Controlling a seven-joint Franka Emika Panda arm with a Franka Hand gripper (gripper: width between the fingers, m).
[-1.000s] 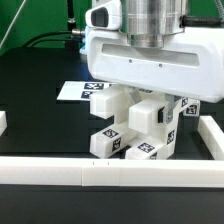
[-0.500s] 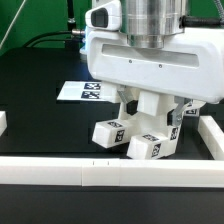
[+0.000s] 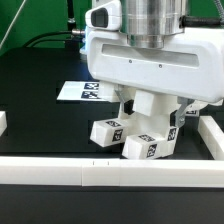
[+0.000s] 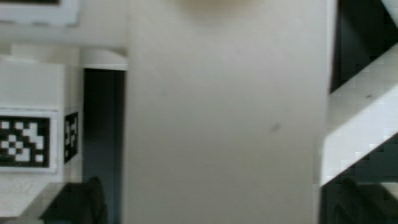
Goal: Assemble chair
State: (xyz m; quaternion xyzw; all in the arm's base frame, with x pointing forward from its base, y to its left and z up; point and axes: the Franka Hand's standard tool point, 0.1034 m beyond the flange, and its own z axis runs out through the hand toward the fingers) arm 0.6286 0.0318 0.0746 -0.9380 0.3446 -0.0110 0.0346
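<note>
The gripper [image 3: 162, 112] hangs low, jaws spread and grasping nothing, astride the white tagged chair parts [image 3: 148, 147]; they sit clustered on the black bench [image 3: 40, 115], near the border rail [image 3: 50, 170], probably to brace them for joining.

This was a robotics laboratory, set up as a test rig rather than a home or a workshop. A matte black bench [image 3: 40, 105] was fenced by white border rails [image 3: 60, 170]. A marker board [image 3: 80, 90] printed with square black-and-white tags lay flat on it. The same kind of tag marked the white chair parts [image 3: 110, 131], as the wrist view also showed. A robot's bulky white end effector [image 3: 152, 112] hung over the bench. Black cables [image 3: 45, 40] ran behind it, before a green backdrop [image 3: 8, 25].
</note>
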